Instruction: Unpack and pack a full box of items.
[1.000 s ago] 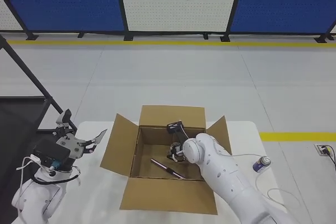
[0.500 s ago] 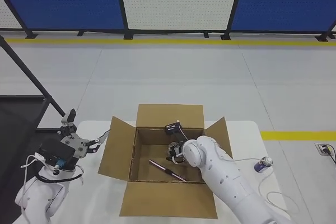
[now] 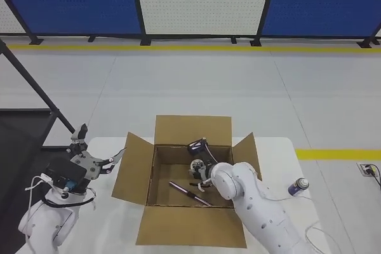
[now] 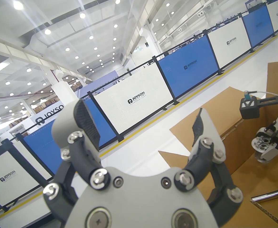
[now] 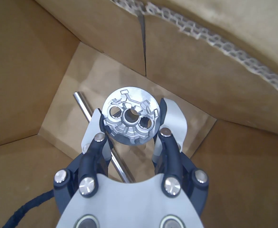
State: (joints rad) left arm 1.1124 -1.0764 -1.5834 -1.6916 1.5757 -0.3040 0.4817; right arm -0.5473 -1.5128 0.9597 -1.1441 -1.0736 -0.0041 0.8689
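Top view: open cardboard box [image 3: 192,222] sits on white table [image 3: 117,228], all 4 flaps folded out. R gripper [image 3: 200,173] is down inside box, near the middle of the interior, clamped on a round metal disc [image 3: 197,166]. Thin rod [image 3: 189,192] lies diagonal on box floor, just beside disc on the robot's side. L gripper [image 3: 100,160] hangs outside box, off its left flap, fingers spread w/ nothing btw them. Small can [image 3: 298,185] stands upright on table right of box, apart from it

Left wrist view: L gripper [image 4: 142,122] wide apart and empty, hall partitions behind it. Box [image 4: 200,131] lies beyond; inside it R gripper [image 4: 267,141] pinches disc [image 4: 262,144]. Shiny end of rod [image 4: 269,193] rests on box floor

Right wrist view: R gripper [image 5: 131,110] closed on disc [image 5: 129,119], one finger [image 5: 91,131] on each side of the rim. Disc's flat face, w/ centre hole and smaller holes round it, is turned to the camera. Disc is held clear of the floor. Rod [image 5: 82,104] runs along box floor and passes behind one finger. Brown walls of box [image 5: 22,60] all round
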